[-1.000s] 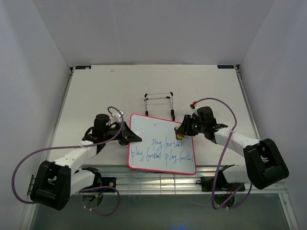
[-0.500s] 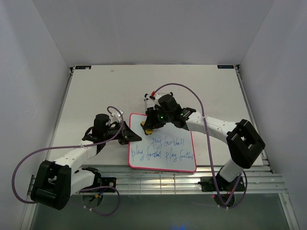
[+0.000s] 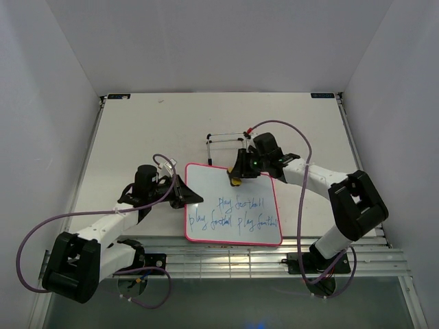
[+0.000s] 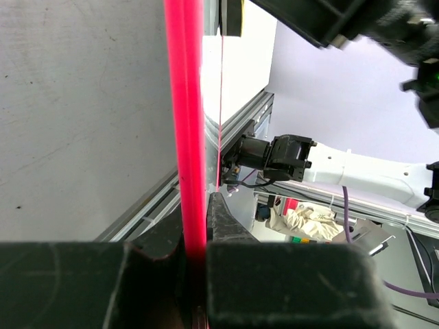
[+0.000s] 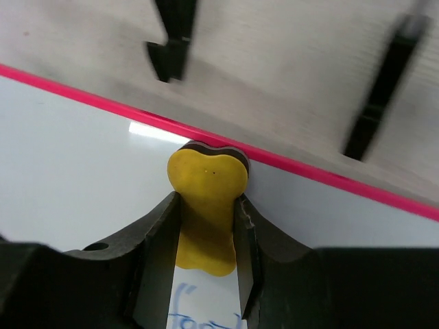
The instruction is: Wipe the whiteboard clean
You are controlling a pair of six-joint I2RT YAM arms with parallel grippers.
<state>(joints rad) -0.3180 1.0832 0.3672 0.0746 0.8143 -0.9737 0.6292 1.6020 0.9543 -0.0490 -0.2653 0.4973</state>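
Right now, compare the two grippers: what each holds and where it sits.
The left gripper clamps the whiteboard's left frame edge; the right gripper clamps the yellow eraser. Left sits off the board's side, right over its far edge. Both are shut on something.

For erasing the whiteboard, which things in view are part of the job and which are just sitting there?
In use: whiteboard, blue writing on its near half; yellow eraser, clamped in the right gripper near the board's far edge; left gripper, shut on the board's left frame.
Just there: wire stand, behind the board.
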